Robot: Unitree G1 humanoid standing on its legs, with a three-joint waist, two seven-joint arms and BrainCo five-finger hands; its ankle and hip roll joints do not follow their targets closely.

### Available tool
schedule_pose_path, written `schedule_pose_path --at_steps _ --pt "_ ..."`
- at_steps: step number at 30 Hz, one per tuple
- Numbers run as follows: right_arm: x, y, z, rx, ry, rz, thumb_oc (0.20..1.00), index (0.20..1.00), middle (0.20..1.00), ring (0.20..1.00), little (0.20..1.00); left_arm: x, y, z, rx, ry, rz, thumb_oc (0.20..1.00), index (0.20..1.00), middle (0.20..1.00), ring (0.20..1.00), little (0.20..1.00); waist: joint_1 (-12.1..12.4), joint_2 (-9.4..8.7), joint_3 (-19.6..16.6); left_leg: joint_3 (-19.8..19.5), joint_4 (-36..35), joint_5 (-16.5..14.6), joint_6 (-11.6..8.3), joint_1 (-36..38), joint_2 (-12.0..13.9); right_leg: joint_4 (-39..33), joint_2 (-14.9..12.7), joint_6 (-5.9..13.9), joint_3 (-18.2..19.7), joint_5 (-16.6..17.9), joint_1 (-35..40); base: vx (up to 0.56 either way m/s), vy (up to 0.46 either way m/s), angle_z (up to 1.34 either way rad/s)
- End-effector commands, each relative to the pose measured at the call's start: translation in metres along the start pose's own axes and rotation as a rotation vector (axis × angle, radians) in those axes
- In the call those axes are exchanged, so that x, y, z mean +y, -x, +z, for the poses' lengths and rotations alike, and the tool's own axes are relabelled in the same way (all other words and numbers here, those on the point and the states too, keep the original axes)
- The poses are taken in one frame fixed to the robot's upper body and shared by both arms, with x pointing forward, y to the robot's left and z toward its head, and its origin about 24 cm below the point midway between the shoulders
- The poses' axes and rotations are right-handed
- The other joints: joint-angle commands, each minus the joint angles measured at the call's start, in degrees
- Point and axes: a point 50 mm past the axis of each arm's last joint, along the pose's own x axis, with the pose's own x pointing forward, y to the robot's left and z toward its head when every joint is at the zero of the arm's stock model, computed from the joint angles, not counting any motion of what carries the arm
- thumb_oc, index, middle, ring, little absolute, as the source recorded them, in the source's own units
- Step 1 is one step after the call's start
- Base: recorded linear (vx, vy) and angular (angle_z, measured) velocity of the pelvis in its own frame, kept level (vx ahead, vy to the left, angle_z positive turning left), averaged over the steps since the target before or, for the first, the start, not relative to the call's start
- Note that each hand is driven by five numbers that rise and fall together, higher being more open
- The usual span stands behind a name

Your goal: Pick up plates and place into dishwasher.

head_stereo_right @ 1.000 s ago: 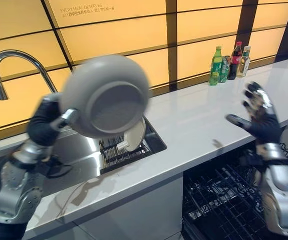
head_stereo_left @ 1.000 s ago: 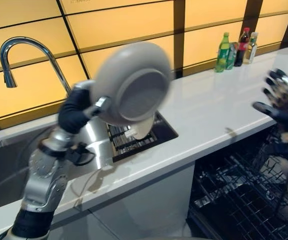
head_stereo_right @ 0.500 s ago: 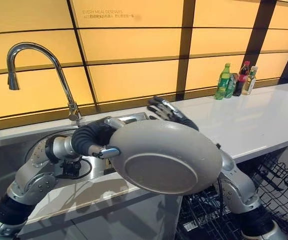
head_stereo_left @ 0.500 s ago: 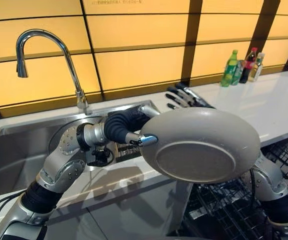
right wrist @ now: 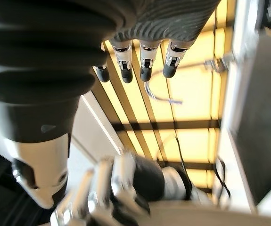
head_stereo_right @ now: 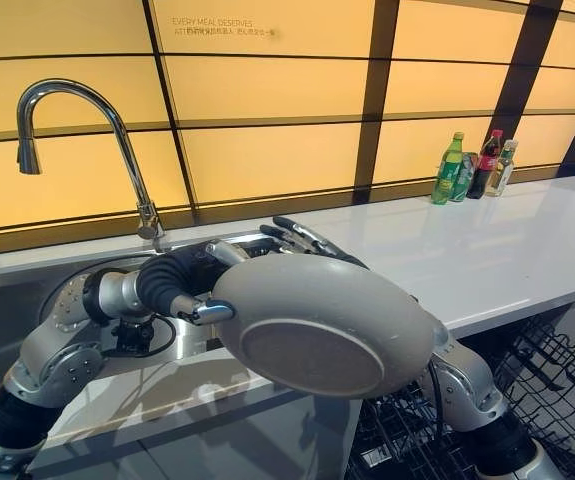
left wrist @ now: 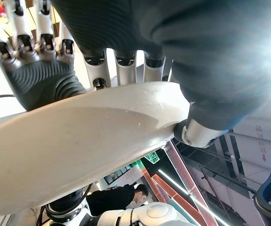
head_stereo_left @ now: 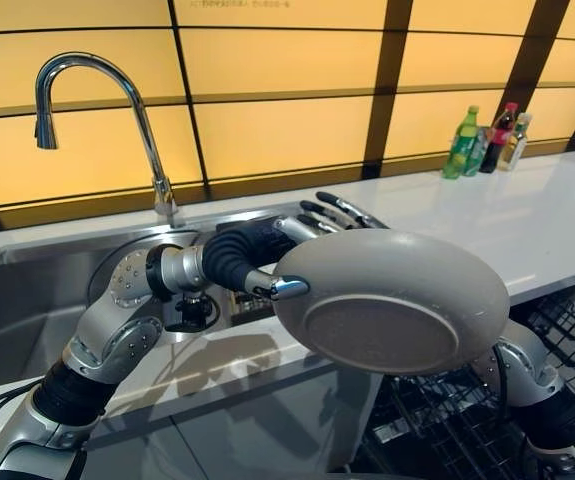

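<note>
Left eye view: you see the plate (head_stereo_left: 392, 302) at centre, carried from the sink (head_stereo_left: 27, 310) toward the dishwasher rack (head_stereo_left: 567, 330) at 4 o'clock.
Left hand (head_stereo_left: 252, 262): fingers pinching its rim.
Right hand (head_stereo_left: 352, 213): fingers spread behind it.
Meaning: handover near.

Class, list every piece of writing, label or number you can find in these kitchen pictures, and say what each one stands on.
Small print on the yellow wall panel above the sink: too small to read with certainty.
Labels on the bottles at the back of the counter: too small to read.
Red characters on a pale board in the left wrist view: blurred, unreadable.
The plate: its visible underside carries no print.
</note>
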Motion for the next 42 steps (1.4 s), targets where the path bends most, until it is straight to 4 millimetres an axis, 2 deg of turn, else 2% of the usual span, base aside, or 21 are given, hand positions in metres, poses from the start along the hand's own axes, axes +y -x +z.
schedule_pose_path --at_steps 1,4,8,12,16,19,24,34,42 --pt "-0.017 -0.001 0.047 -0.271 0.106 -0.151 1.0 1.0 1.0 1.0 1.0 0.017 0.007 0.014 -0.037 -0.081 0.06 0.2 0.2 0.2 0.2 0.2 1.42 -0.13 -1.26 -0.17 0.21 2.36 3.6 -5.25 -3.49 0.49 3.0 -2.13 -4.34 -5.19 3.46 0.0 0.0 0.0" --pt "-0.029 0.009 0.07 -0.419 0.157 -0.291 1.0 1.0 1.0 1.0 1.0 0.02 0.012 0.016 -0.037 -0.084 0.091 0.2 0.2 0.2 0.2 0.2 1.34 0.04 -1.38 -0.14 0.21 2.22 3.64 -5.31 -3.42 0.49 3.09 -2.17 -4.38 -5.21 3.37 0.0 0.0 0.0" --pt "-0.04 0.022 0.089 -0.551 0.191 -0.41 1.0 1.0 1.0 1.0 1.0 0.026 0.016 0.019 -0.032 -0.11 0.127 0.2 0.2 0.2 0.2 0.2 1.13 0.34 -1.51 -0.1 0.21 2.07 3.73 -5.35 -3.47 0.49 3.16 -2.22 -4.28 -5.29 3.25 0.0 0.0 0.0" --pt "-0.047 0.037 0.092 -0.58 0.22 -0.454 1.0 1.0 1.0 1.0 1.0 0.034 0.026 0.024 -0.011 -0.176 0.22 0.2 0.2 0.2 0.2 0.2 0.81 0.64 -1.73 0.02 0.21 2.08 3.73 -5.44 -3.46 0.49 3.2 -2.27 -4.21 -5.38 3.15 0.0 0.0 0.0" --pt "-0.053 0.055 0.09 -0.594 0.219 -0.485 1.0 1.0 1.0 1.0 1.0 0.046 0.048 0.026 0.026 -0.241 0.39 0.2 0.2 0.2 0.2 0.2 0.4 0.84 -1.75 0.39 0.21 2.05 3.6 -5.43 -3.26 0.49 3.22 -2.33 -4.24 -5.47 3.07 -0.01 -0.001 -0.04" --pt "-0.055 0.059 0.084 -0.574 0.2 -0.466 1.0 1.0 1.0 1.0 1.0 0.052 0.065 0.024 0.028 -0.227 0.493 0.2 0.2 0.2 0.2 0.2 -0.01 1.01 -1.69 0.76 0.21 2.08 3.5 -5.51 -3.09 0.49 3.22 -2.38 -4.19 -5.48 2.9 -0.02 -0.005 -0.07" --pt "-0.049 0.044 0.064 -0.429 0.157 -0.334 1.0 1.0 1.0 1.0 1.0 0.056 0.067 0.015 0.023 -0.196 0.532 0.2 0.2 0.2 0.2 0.2 -0.32 1.24 -1.52 0.72 0.21 2.39 3.36 -5.72 -3.15 0.49 3.16 -2.47 -3.99 -5.41 2.61 -0.01 0.004 -0.03" --pt "-0.029 0.012 0.035 -0.231 0.079 -0.096 1.0 1.0 1.0 1.0 1.0 0.053 0.051 0.009 0.015 -0.161 0.426 0.2 0.2 0.2 0.2 0.2 0.49 0.9 -1.73 0.7 0.21 1.77 3.33 -5.48 -3.17 0.49 3.01 -2.26 -4.63 -6.13 3.04 0.0 0.001 -0.01" --pt "-0.018 -0.002 0.023 -0.167 0.05 -0.007 1.0 1.0 1.0 1.0 1.0 0.051 0.045 0.005 0.03 -0.143 0.385 0.2 0.2 0.2 0.2 0.2 1.27 0.66 -1.61 0.01 0.21 2.38 3.59 -5.85 -3.61 0.49 2.93 -2.41 -4.8 -5.71 2.96 -0.01 0.01 0.0"
